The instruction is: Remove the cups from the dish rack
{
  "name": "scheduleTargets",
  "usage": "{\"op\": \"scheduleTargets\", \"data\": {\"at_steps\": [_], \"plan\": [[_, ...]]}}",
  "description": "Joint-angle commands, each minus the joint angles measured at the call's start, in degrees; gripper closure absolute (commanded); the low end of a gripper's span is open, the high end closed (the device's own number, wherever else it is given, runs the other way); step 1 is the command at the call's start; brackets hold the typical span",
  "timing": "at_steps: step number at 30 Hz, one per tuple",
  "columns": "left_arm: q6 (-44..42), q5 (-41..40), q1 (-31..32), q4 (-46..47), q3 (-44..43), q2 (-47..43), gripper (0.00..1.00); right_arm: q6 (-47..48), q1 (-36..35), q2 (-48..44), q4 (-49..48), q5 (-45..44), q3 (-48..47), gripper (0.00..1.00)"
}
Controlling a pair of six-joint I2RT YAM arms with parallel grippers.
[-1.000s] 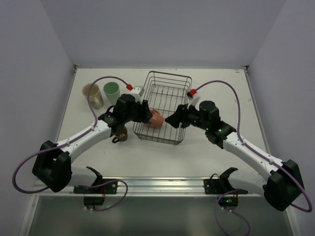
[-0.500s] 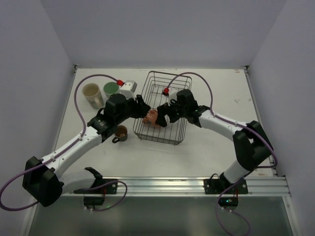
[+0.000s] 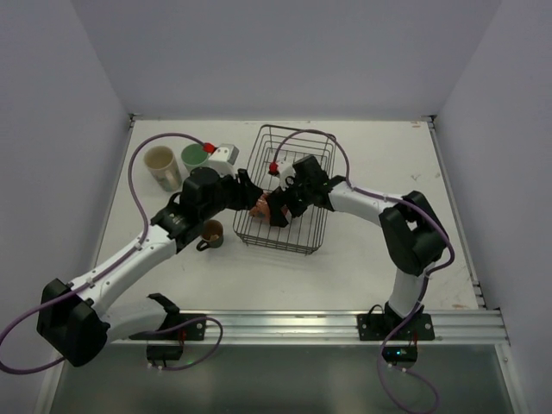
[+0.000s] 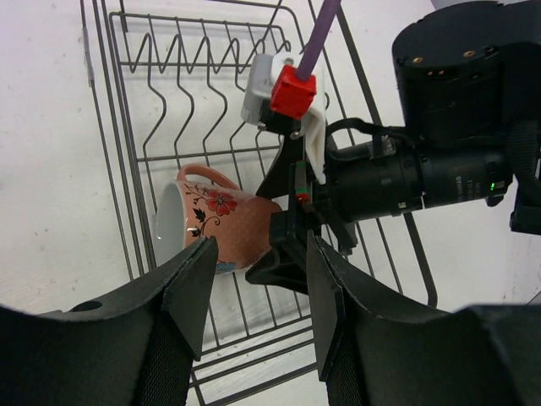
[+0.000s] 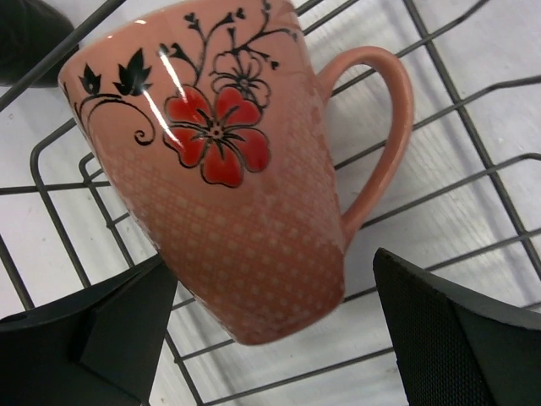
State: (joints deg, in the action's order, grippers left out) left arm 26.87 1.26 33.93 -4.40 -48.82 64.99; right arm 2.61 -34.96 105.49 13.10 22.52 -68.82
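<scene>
A salmon-pink mug (image 3: 261, 208) with a red flower lies on its side in the near left part of the wire dish rack (image 3: 297, 129). My right gripper (image 5: 283, 338) is open wide. Its fingers flank the mug's base (image 5: 237, 194) without touching it, and the handle points to the right. My left gripper (image 4: 258, 296) hovers over the rack's near left corner (image 4: 123, 169), half open with nothing between its fingers. The mug (image 4: 224, 224) lies just ahead of the tips. On the table left of the rack stand a cream mug (image 3: 160, 166), a mint-green tumbler (image 3: 195, 158) and a small black mug (image 3: 210, 231).
Both arms meet over the rack's left half, the right arm's wrist (image 4: 423, 169) close in front of my left fingers. White walls enclose the table on three sides. A metal rail (image 3: 285, 323) runs along the near edge.
The right arm has swung left into the rack and its gripper has opened wide around the pink mug's base. The left arm has shifted slightly and stays by the mug.
</scene>
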Motion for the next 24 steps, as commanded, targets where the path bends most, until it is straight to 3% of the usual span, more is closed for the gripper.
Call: {"op": "scheduleTargets", "data": {"at_steps": [1, 13, 20, 22, 24], "plan": [[-0.51, 0.06, 0.34, 2.03, 0.65, -1.97, 0.47, 1.69, -1.68, 0.59, -0.53, -0.37, -2.81, 0.01], [-0.33, -0.9, 0.34, 0.98, 1.27, -2.77, 0.48, 4.77, -2.48, 2.96, -1.15, -1.7, -5.36, 0.01], [-0.33, -0.91, 0.34, 0.71, 2.15, -3.2, 0.48, 5.39, -2.48, 2.26, -1.15, -3.27, -4.75, 0.14], [-0.33, -0.91, 0.34, 0.45, 2.32, -3.47, 0.48, 5.74, -2.39, 2.35, -0.98, -2.84, -4.75, 0.04], [-0.33, -0.99, 0.34, 0.45, 2.41, -3.91, 0.48, 6.0, -2.39, 3.31, -0.01, -2.4, -5.62, 0.01]]}}
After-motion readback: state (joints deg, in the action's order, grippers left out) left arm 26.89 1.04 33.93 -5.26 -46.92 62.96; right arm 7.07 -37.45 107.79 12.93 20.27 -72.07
